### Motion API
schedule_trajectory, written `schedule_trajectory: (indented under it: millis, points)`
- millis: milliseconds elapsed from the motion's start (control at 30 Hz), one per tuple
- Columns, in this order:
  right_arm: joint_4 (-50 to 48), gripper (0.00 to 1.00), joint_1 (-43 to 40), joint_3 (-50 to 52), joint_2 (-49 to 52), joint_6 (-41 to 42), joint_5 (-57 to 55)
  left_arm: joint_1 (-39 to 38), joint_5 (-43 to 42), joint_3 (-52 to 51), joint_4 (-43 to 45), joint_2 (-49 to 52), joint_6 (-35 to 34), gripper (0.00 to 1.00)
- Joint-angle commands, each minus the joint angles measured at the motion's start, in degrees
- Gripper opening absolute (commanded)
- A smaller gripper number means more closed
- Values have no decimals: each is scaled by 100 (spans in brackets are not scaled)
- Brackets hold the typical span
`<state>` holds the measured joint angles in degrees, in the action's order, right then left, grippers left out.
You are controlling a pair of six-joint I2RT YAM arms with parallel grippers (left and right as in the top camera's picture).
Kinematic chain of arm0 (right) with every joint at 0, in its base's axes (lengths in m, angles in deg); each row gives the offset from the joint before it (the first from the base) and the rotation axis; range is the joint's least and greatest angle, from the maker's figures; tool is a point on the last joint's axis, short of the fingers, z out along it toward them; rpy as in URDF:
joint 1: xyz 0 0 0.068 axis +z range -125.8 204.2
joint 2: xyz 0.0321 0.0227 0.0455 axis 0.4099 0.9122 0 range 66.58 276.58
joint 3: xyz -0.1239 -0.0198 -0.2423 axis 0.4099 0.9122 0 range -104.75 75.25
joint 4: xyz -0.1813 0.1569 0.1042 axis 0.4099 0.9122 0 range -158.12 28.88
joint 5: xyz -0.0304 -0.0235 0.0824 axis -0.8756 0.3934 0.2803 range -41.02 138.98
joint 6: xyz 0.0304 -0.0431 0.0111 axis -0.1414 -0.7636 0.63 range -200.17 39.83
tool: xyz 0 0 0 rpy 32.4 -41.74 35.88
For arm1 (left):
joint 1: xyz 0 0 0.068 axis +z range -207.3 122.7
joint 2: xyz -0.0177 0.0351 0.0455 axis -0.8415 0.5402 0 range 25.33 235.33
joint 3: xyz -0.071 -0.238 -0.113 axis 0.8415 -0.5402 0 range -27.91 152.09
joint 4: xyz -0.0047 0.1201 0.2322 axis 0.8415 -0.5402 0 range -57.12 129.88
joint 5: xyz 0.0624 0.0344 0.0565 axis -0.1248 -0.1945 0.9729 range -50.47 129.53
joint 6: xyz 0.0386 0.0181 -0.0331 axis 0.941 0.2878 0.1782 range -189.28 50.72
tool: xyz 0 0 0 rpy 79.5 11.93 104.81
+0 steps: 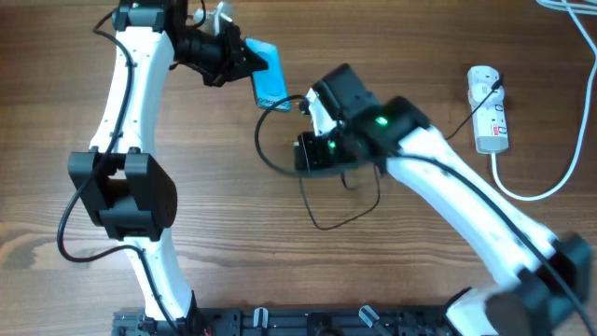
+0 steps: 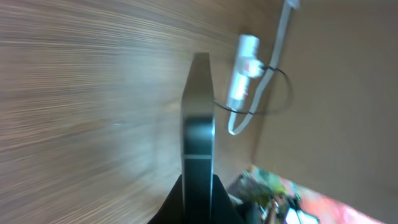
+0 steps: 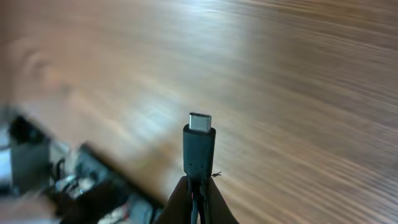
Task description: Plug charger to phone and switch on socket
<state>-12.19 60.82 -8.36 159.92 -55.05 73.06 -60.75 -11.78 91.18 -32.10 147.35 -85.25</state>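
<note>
My left gripper point(image 1: 244, 58) is shut on the phone point(image 1: 268, 77), which shows its cyan screen at the top middle of the overhead view. In the left wrist view the phone point(image 2: 199, 124) stands edge-on between the fingers point(image 2: 199, 199). My right gripper point(image 1: 308, 105) is shut on the charger just behind its connector tip point(image 3: 199, 144), which points up with its metal end bare. The gripper's fingers point(image 3: 198, 196) pinch the cable. The connector sits a little right of the phone's lower end in the overhead view. The black cable point(image 1: 322, 210) loops below. The white socket point(image 1: 489, 110) lies at the right, with the black plug point(image 1: 496, 89) in it.
The socket also shows in the left wrist view point(image 2: 242, 68). A thick white lead point(image 1: 550, 187) curves from the socket to the right edge. My right arm point(image 1: 466, 205) crosses the table's lower right. My left arm point(image 1: 126, 140) stands at the left.
</note>
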Motion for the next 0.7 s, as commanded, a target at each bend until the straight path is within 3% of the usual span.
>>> schedule_trajectory:
  millis: [0, 200, 467, 667]
  points:
    - [7, 4, 306, -11, -455, -402, 341, -94, -870, 11, 28, -212, 407, 4]
    - [17, 4, 446, -11, -570, 251, -479, -463, -1086, 11, -92, -212, 968, 4]
    - [-140, 4, 339, -11, -570, 944, -1078, -693, -1180, 11, -63, -212, 990, 4]
    - [-334, 4, 328, -11, -570, 962, -1056, -678, -2109, 11, -66, -212, 1447, 4]
